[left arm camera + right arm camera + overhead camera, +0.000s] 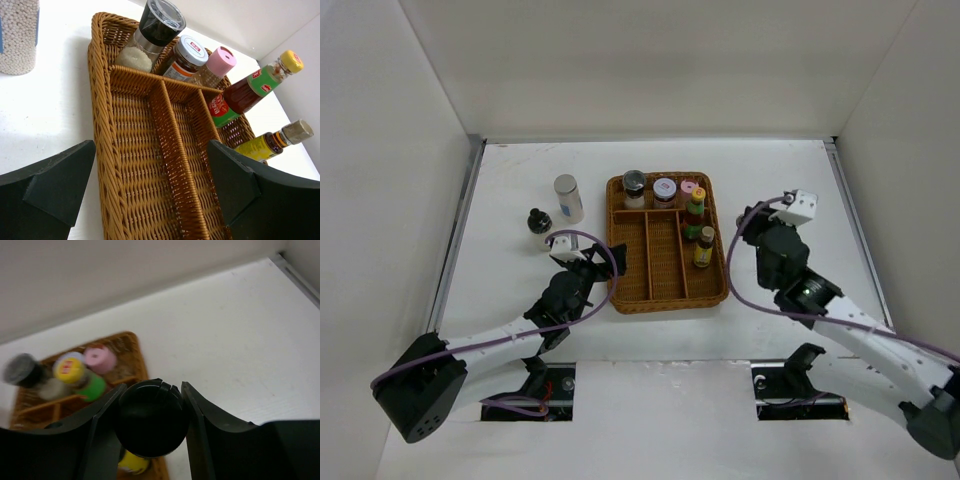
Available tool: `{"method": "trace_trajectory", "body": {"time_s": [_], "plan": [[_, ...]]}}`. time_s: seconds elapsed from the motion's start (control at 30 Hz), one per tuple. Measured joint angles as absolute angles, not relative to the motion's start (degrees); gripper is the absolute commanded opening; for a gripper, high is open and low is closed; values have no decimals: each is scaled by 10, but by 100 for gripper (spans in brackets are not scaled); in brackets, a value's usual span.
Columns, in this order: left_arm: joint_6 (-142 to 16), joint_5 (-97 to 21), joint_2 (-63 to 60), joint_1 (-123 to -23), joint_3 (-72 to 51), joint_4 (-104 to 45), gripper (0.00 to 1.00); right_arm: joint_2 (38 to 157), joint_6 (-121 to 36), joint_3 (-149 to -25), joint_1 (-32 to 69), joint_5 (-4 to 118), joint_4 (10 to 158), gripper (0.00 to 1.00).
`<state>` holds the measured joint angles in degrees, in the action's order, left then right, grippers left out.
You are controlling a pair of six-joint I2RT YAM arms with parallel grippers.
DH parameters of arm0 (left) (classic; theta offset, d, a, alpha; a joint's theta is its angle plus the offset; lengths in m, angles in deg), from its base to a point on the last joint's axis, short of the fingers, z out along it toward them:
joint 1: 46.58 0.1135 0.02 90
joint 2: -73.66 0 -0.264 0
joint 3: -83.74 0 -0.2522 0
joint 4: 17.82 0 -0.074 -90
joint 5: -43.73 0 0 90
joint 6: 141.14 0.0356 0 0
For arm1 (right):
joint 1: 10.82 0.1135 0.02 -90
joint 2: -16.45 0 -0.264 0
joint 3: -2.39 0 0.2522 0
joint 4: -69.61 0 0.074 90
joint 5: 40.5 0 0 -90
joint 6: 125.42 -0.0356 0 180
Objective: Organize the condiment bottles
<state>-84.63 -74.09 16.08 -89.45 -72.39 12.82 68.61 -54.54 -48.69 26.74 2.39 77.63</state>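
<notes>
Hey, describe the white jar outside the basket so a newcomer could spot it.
Start at the brown wicker tray mid-table. Just left of its far-left corner, outside it, stands the white jar. Unlike the small black-capped bottle beside it, it is tall, pale and grey-lidded.

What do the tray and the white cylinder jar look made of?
The tray: woven wicker or rattan, brown, slight sheen; the basket weave shows. The white cylinder jar: clear wall, plastic or glass, unclear which; small white beads visible inside.
</notes>
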Motion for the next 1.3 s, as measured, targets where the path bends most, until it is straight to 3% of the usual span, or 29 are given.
{"method": "trace_trajectory", "body": {"time_s": [0.17, 0.37, 0.53, 1.13, 1.23, 1.3], "plan": [[-846, -741, 166, -894, -724, 128, 96, 670, -504, -587, 417, -24, 791, 42], [-846, -743, 216, -883, -724, 125, 96, 850, -469, -701, 490, 4, 756, 42], [-847, -747, 262, -864, -731, 114, 96, 950, -475, -687, 504, 29, 756, 42], [-850, -753, 263, -845, -732, 85, 94, 1044, -661, -564, 545, 54, 767, 44], [-850, -757, 262, -844, -732, 84, 94, 1044, -672, -557, 545, 54, 766, 48], [-850, -759, 259, -843, -732, 84, 94, 1044, -676, -557, 545, 58, 765, 56]]}}
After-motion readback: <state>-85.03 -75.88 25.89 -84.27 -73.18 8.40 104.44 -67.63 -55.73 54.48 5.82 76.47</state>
